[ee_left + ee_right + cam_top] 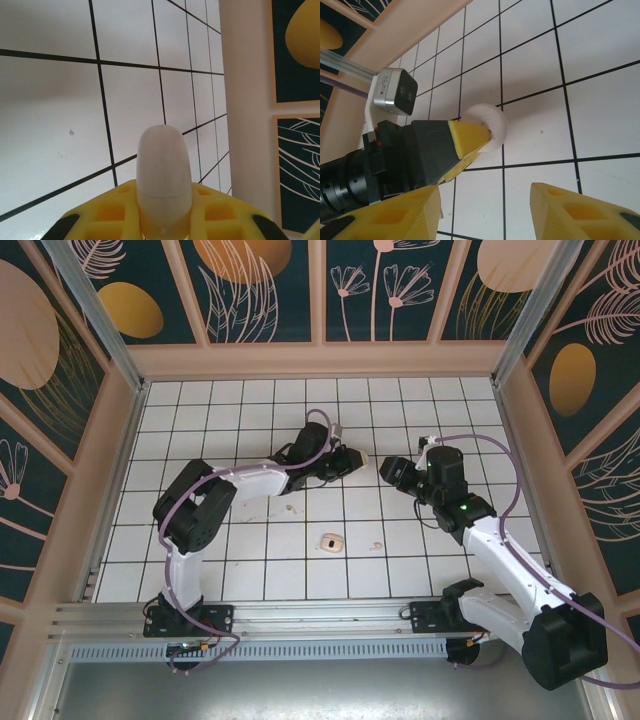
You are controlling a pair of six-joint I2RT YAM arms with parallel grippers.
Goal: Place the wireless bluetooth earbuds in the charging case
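Two arms reach toward the middle of the white tiled floor (pixel 250 400) in the top view. The left gripper (pixel 347 462) and the right gripper (pixel 390 471) face each other, near but apart. What their fingers hold is too small to tell from up here. Nearer the bases, three small things lie on the tiles, well apart. The first earbud (pixel 290 507) is a tiny pale speck under the left forearm. The second earbud (pixel 377 547) is a similar speck to the right. Between them sits a pale oval piece (pixel 330 540) with a dark middle.

In the left wrist view, the left gripper (pixel 165 212) clamps the charging case (pixel 164 165), a smooth white capsule with a fine seam. The case stands up between the yellow pads (pixel 110 212), and the tiles and a patterned wall panel (pixel 297 165) lie beyond it.

In the right wrist view, the right gripper (pixel 482 192) has its yellow fingers (pixel 580 212) spread wide with nothing between them. Past them, the left gripper (pixel 479 145) pinches the charging case (pixel 495 122), its rounded end jutting beyond the fingertips above the floor. The left arm's wrist camera (pixel 395 90) shows behind
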